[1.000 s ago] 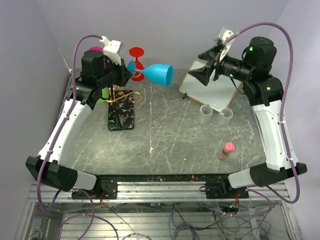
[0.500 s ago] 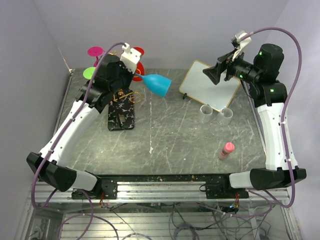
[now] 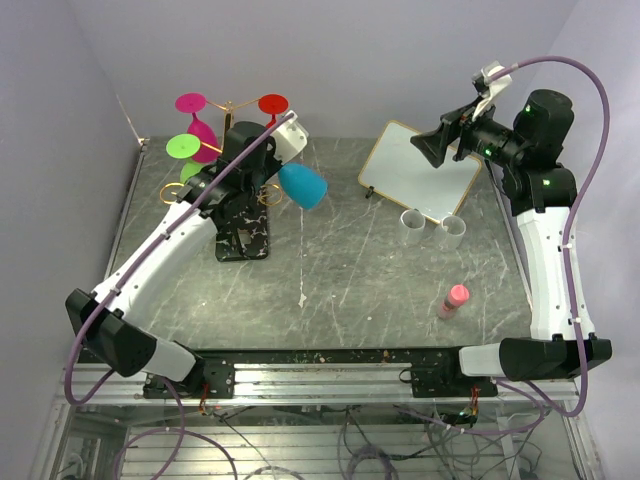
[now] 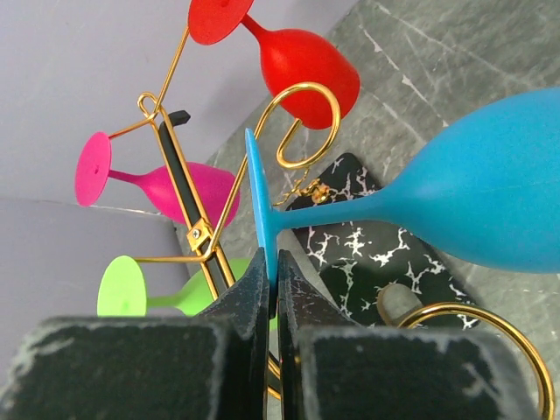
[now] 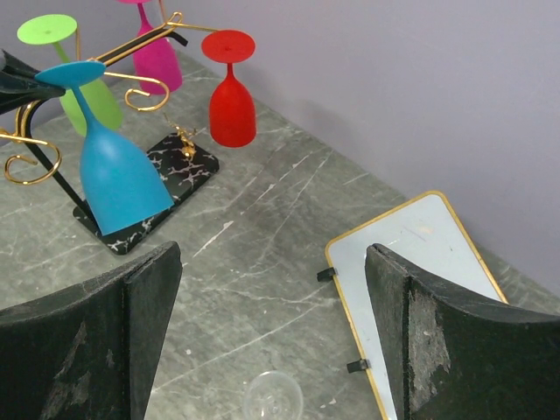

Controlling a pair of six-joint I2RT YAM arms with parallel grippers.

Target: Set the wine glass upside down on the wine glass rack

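The blue wine glass [image 3: 302,185] hangs bowl-down and tilted, and my left gripper [image 3: 272,152] is shut on the rim of its foot. In the left wrist view the foot [image 4: 256,188] sits edge-on between my left gripper's [image 4: 272,267] fingers, right beside a curled gold arm [image 4: 308,86] of the wine glass rack [image 3: 243,238]. The bowl [image 4: 490,201] points right, over the rack's black base [image 4: 385,254]. My right gripper [image 3: 442,146] stands open and empty, high at the back right. From there the blue glass [image 5: 114,175] shows upside down at the rack [image 5: 144,44].
Red [image 3: 273,103], pink [image 3: 190,102] and green [image 3: 181,146] glasses hang upside down on the rack. A white board with a gold edge [image 3: 420,170] lies at the back right. Two clear cups [image 3: 413,222] stand in front of it, with a pink bottle [image 3: 455,298] nearer.
My left arm has swung the blue glass from lying level to bowl-down beside the rack's arms. My right gripper has opened wider and moved to the right.
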